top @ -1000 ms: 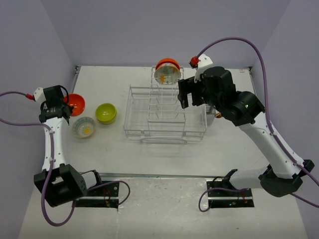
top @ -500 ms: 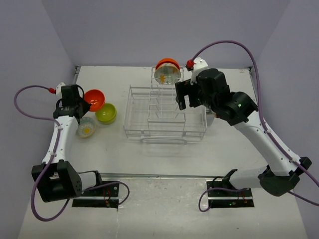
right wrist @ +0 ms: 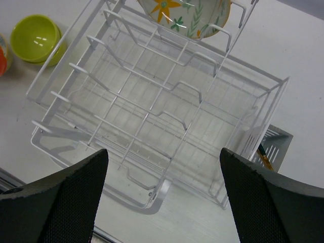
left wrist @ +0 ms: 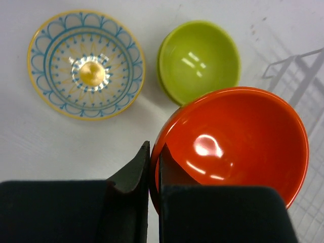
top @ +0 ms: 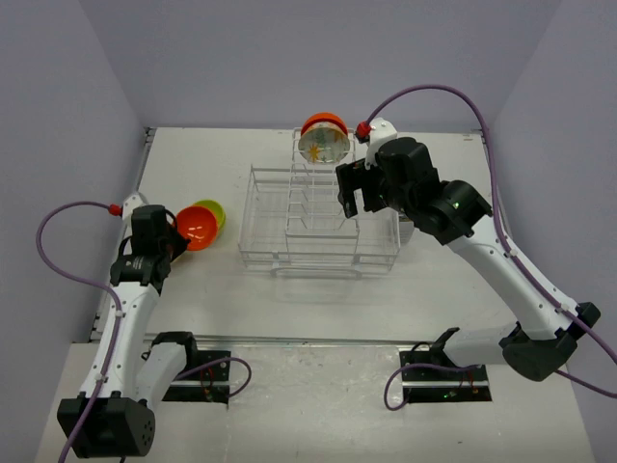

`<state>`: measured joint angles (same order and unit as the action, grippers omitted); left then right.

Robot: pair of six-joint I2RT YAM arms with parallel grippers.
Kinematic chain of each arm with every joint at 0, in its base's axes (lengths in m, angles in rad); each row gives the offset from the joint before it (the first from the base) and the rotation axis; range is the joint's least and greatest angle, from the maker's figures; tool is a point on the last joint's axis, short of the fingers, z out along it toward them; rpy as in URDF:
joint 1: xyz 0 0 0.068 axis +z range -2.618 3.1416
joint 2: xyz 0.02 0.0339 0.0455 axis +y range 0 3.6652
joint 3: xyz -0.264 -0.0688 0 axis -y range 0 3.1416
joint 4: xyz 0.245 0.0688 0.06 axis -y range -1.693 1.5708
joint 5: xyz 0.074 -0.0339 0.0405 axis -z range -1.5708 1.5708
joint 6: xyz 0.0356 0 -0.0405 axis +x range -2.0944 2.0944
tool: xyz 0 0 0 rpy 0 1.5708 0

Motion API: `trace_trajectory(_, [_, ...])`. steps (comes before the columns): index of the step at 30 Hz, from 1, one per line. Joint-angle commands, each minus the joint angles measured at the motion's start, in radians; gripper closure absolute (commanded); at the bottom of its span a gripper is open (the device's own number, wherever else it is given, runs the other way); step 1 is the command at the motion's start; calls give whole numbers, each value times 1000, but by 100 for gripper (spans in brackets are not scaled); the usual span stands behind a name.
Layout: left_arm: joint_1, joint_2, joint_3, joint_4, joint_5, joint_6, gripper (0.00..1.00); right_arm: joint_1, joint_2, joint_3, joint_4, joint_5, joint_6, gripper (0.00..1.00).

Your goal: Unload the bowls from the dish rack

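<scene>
Left wrist view: the left gripper (left wrist: 154, 152) is clamped on the near rim of an orange bowl (left wrist: 238, 136), one finger inside and one outside. It holds the bowl, apparently off the desk (left wrist: 30, 147), just beside a green bowl (left wrist: 200, 58). A blue-ringed bowl (left wrist: 86, 63) lies next to that one, toward the left edge. The rack (right wrist: 167, 126) stands mid-desk with two bowls in its slotted far end: a flower bowl (top: 323, 147) on edge and a second orange bowl (top: 323, 122) directly behind it. The right gripper (right wrist: 163, 162) hangs above the rack, jaws wide apart with nothing between them. Step in hand, by judgement: set-down of the held bowl, with the right arm staged for the next pick. Set-down calls for a shift to bare desk clear of both bowls, a descent, then release. The pick calls for travel to the far end and a lift straight out of the slots. Desk surface is matte white and faintly scuffed; plain lilac walls (top: 289, 58) close three sides.
</scene>
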<state>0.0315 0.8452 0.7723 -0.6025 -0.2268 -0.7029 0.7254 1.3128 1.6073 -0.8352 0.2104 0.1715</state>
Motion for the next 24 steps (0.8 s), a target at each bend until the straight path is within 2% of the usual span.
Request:
trace_trajectory(1, [-1, 17, -44, -43, 1, 8, 100, -4, -27, -6, 48, -16, -10, 9])
trace_trajectory(5, [-1, 78, -80, -52, 84, 0, 100, -7, -35, -6, 47, -5, -20, 9])
trace_trajectory(13, [-8, 186, -125, -59, 9, -125, 100, -14, -81, -24, 73, -14, -40, 7])
trace_trajectory(18, [-21, 178, -182, -42, -78, -199, 100, -18, -102, -44, 87, -17, -52, 5])
trace_trajectory(20, [-21, 178, -211, -19, -111, -201, 100, -20, -110, -59, 103, -25, -53, 5])
trace_trajectory(24, [-21, 239, -242, 35, -72, -175, 100, -23, -121, -66, 111, -28, -58, 3])
